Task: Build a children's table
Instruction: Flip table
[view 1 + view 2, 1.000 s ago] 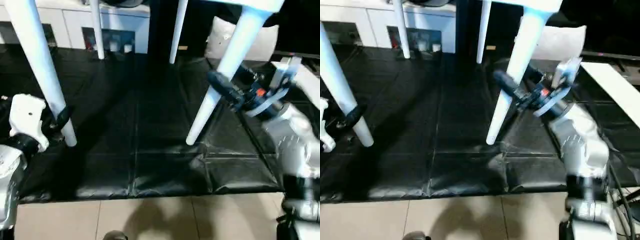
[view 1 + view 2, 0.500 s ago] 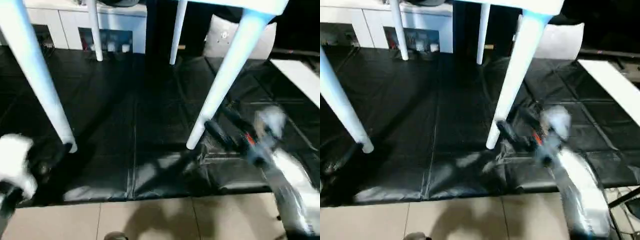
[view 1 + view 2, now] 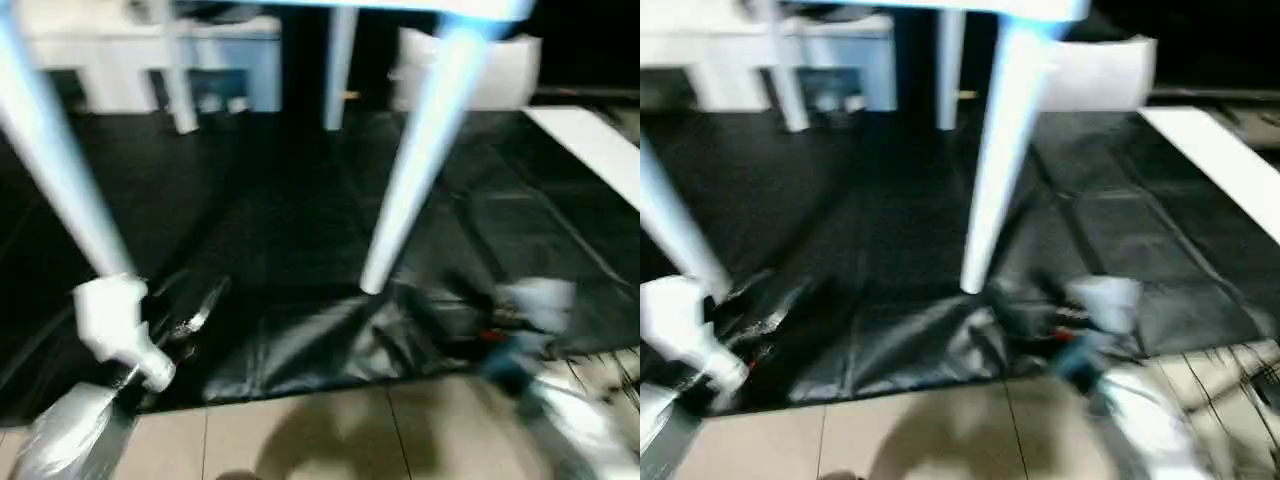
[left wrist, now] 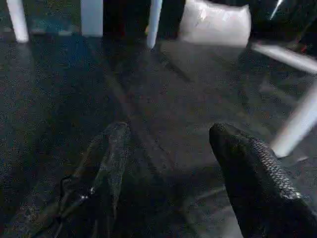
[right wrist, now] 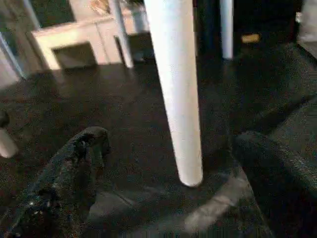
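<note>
**Children's table standing on its legs, both grippers low and empty**

The children's table (image 3: 470, 8) stands upright on a black floor mat (image 3: 290, 230), its four white tapered legs planted on the mat and the edge of its white tabletop just visible overhead.

The right gripper (image 5: 163, 163) hangs low near the front edge of the mat, close to the floor tiles (image 3: 380, 440). Its two black fingers (image 5: 69, 173) stand wide apart with nothing between them. The near right leg (image 5: 176, 89) rises just beyond the gap between these jaws, its foot resting on the mat a little ahead of the fingertips and not touching either finger.

The left gripper (image 4: 168, 148) also sits low over the mat. Its jaws are apart and hold nothing; bare black mat lies between the two fingers (image 4: 111, 153). The near left leg (image 3: 60, 160) stands just beside the left wrist. Far ahead of the left jaws, two far legs (image 4: 153, 22) stand on the mat, with a pale cushion (image 4: 215, 22) beside them. Another leg (image 4: 297, 124) shows off to the side of one left finger, well apart from it.

White cabinets (image 3: 230, 60) line the wall behind the table.
</note>
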